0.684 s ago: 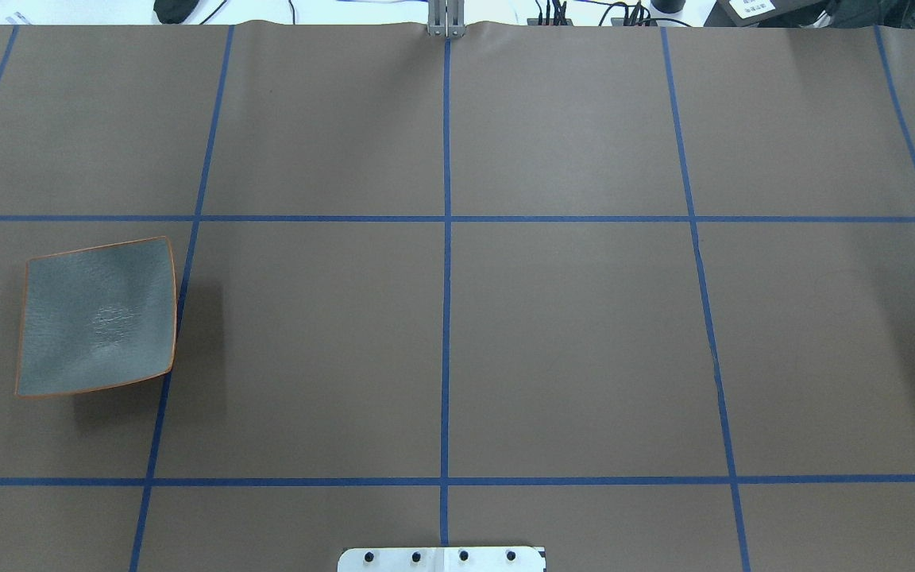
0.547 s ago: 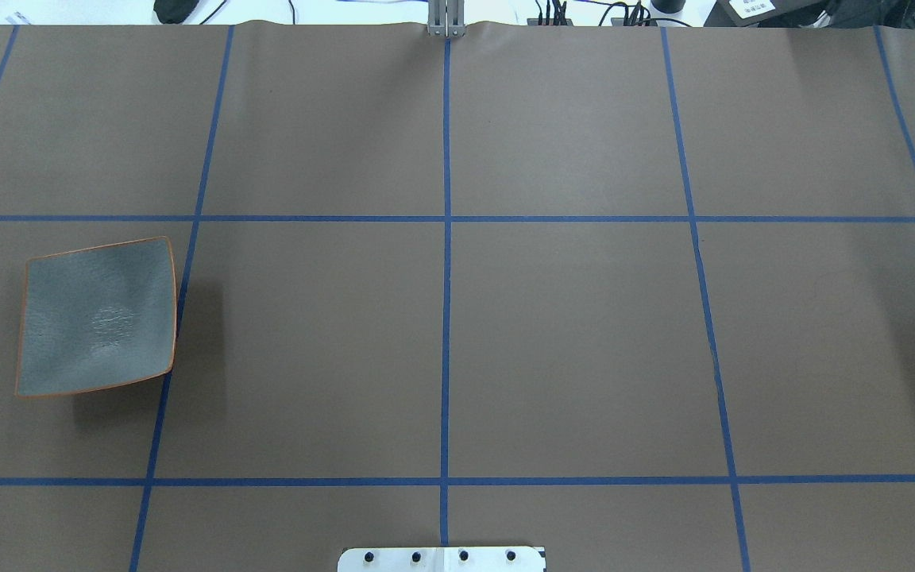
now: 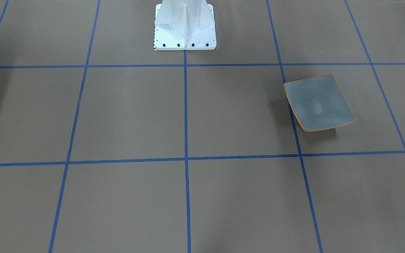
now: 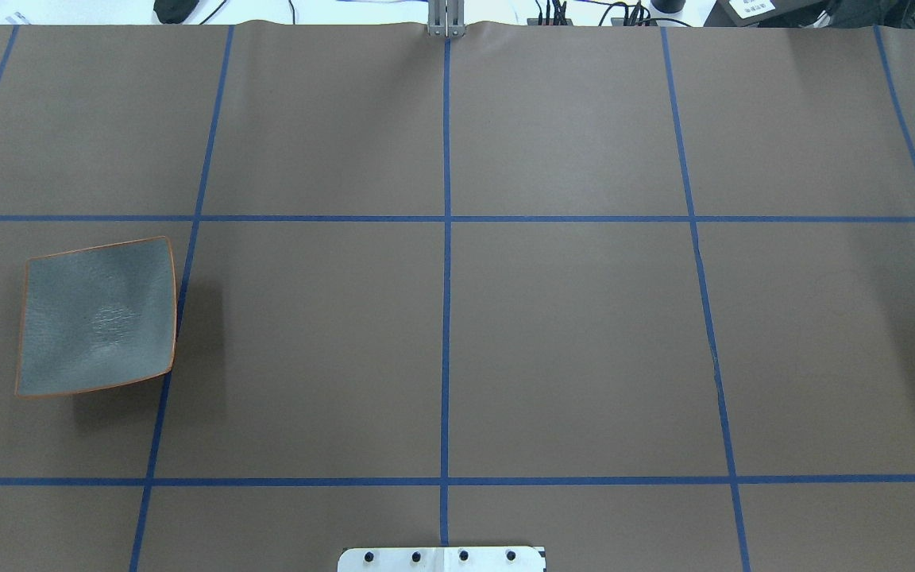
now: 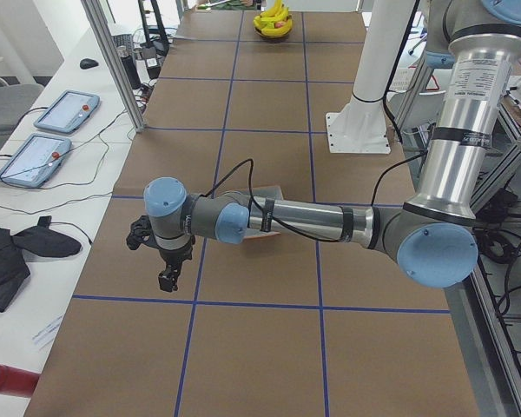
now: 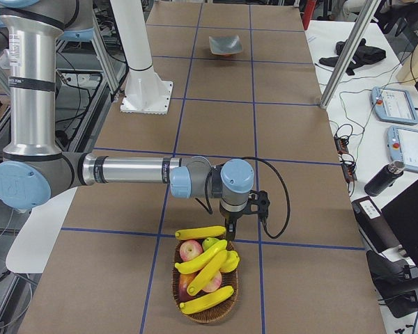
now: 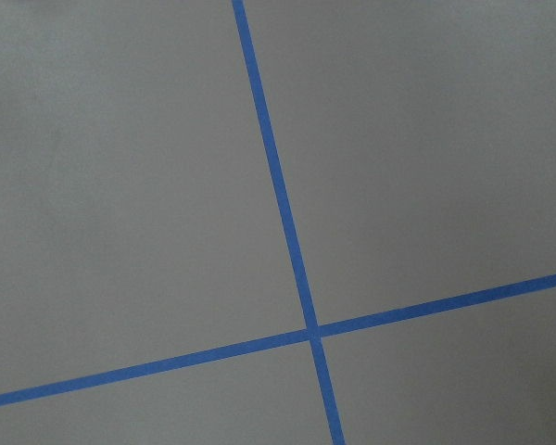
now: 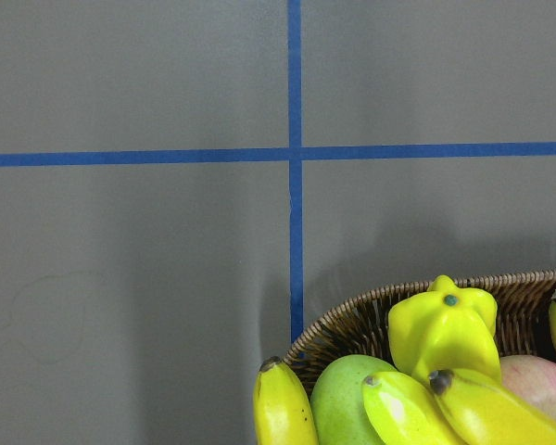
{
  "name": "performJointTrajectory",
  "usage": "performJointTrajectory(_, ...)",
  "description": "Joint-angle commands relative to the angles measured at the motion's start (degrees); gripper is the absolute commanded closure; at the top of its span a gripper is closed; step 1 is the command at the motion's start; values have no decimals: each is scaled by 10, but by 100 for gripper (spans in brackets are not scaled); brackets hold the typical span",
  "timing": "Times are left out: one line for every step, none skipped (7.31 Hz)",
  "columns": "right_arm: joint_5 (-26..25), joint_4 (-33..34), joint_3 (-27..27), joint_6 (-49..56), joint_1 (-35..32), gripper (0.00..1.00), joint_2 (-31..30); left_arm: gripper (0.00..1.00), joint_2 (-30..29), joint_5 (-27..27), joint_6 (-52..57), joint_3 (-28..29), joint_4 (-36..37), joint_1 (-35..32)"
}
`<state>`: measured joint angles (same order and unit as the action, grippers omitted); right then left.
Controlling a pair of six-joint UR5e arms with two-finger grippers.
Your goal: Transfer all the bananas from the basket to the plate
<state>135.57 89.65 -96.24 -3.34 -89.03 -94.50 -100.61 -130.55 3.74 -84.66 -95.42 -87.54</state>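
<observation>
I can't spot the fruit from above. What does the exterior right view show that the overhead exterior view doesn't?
Only exterior right: the basket of bananas and apples, with the right gripper hanging beside it. Only overhead: nothing extra, just the plate near enough to show its orange rim. Both: the plate, bare, on the brown table with blue lines.

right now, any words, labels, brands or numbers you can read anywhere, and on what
None can be read in any view.
white label beyond the table's far edge: dark print, too small to read.
pendant screens on the side desk: too blurred to read.
plate, bananas, basket: no markings show.
</observation>
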Motion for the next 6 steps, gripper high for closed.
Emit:
performJointTrajectory(-3, -4, 1, -1, 0, 0, 0, 0, 6, -1, -3, -1, -1, 1)
performJointTrajectory(-5, -4, 1, -1, 0, 0, 1, 0, 3, 0, -20, -5, -6, 3)
performJointTrajectory(-4, -3, 1, -8, 0, 0, 4, 0, 10, -3, -50, -20, -7, 4)
performJointTrajectory(-8, -4, 0, -8, 1, 0, 8, 0, 10, -4, -53, -20, -8, 4)
performJointTrajectory(-15, -2, 7, -9, 1, 0, 14, 0, 11, -4, -53, -23, -8, 4)
performJointTrajectory(-18, -4, 16, -11, 2, 0, 7, 0, 10, -4, -53, -24, -9, 4)
